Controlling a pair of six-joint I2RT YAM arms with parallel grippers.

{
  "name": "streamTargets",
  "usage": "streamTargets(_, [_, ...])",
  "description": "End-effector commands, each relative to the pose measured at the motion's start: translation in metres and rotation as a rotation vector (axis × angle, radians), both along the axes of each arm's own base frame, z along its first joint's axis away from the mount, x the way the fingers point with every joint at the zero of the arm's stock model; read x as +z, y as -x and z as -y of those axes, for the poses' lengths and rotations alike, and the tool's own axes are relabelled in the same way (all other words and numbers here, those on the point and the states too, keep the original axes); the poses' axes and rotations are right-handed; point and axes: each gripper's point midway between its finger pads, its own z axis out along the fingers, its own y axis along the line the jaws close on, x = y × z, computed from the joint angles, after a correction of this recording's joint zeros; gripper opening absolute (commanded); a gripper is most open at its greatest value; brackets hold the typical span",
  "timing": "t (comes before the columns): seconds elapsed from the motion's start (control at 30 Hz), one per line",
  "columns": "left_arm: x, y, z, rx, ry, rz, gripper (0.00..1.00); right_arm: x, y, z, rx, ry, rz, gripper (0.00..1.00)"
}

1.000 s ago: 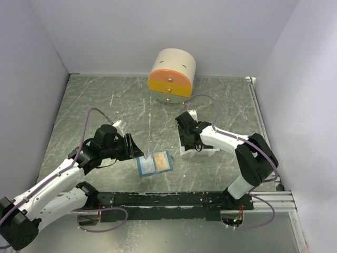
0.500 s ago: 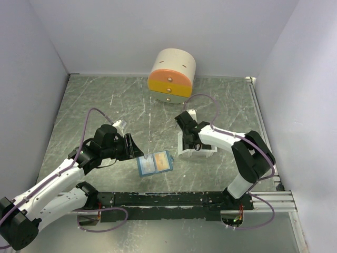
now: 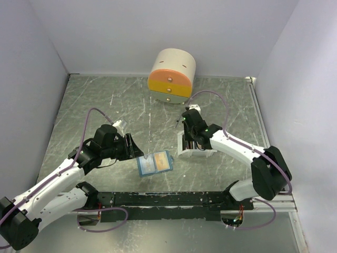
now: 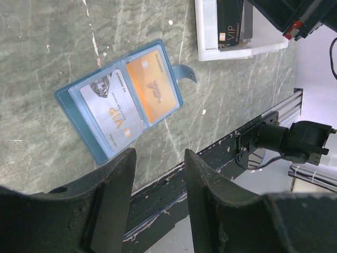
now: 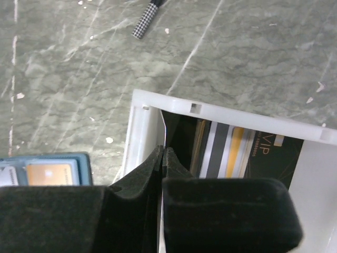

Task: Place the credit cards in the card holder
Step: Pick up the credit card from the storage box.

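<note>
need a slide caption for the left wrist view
Open left gripper facing the unfolded light-blue card holder, silver card and orange card slotted; black card in white tray

The marbled grey-green table carried the open card holder near the front, a white tray to its right, and a round drawer box behind.

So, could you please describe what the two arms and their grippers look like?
Both the left arm and right arm have white links joined by black joint housings, each trailed by a looping purple cable. The left gripper and right gripper are black and blocky.
</note>
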Motion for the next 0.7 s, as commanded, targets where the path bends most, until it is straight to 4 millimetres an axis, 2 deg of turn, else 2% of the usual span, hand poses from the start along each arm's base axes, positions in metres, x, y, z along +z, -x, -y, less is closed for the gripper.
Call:
streamTargets(0.0, [0.005,0.0,0.006,-0.024,0.03,0.014,0.53,0.004,0.004,-0.011,0.023,-0.08,0.007,0.0])
streamTargets(0.37, [0.006,0.001,0.007,-0.024,0.037,0.013,0.53,-0.018,0.007,-0.01,0.023,-0.055,-0.046,0.0])
streamTargets(0.67, [0.006,0.001,0.006,-0.022,0.034,0.015,0.53,-0.035,0.004,-0.005,-0.011,0.005,-0.089,0.15])
